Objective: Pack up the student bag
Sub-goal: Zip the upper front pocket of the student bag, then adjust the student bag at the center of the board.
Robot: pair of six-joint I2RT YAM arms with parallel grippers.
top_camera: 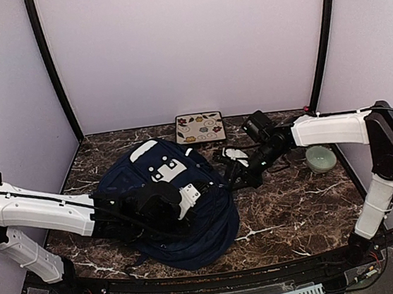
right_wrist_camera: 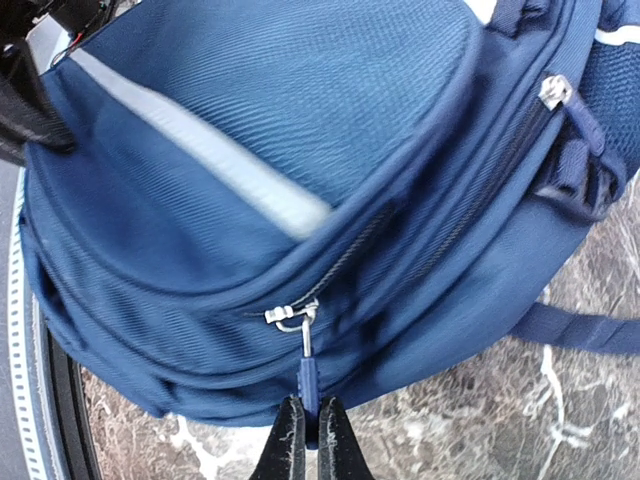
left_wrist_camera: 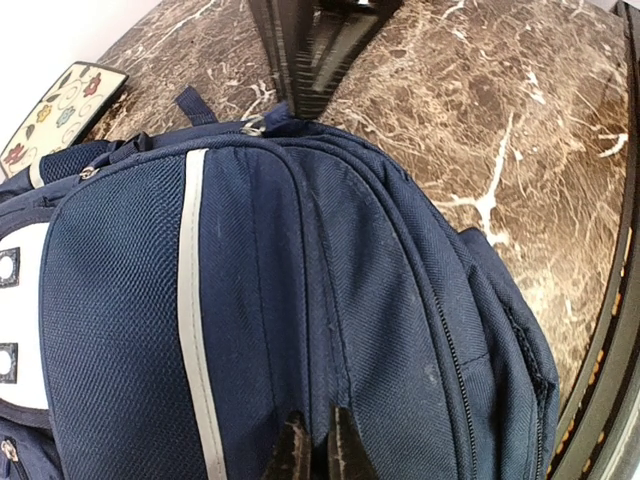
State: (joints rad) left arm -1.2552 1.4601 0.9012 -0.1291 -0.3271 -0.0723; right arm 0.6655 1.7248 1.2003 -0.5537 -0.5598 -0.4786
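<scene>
Student bag [top_camera: 191, 225] lying flat on tabletop [top_camera: 296, 206], left of centre, front panel facing up. Right fingers [right_wrist_camera: 288, 445] pressing together on zipper pull [right_wrist_camera: 308, 385] at bag's right edge. Pull pointing straight at fingers, zipper track [right_wrist_camera: 350, 250] running away along curved seam. Left fingers [left_wrist_camera: 293, 455] nearly closed, seeming to be pinching fabric fold on top panel, likely bracing. Right arm sitting nearer zipper, so coming pull probably following seam line.

Dark brown marbled table [top_camera: 296, 206] carrying three things.
A navy backpack [top_camera: 206, 234] lies flat across the middle and left, reaching toward the near edge. A flat card with flower pictures [top_camera: 200, 127] sits at the middle of the far edge. A pale green bowl [top_camera: 321, 158] is near the right edge.
</scene>
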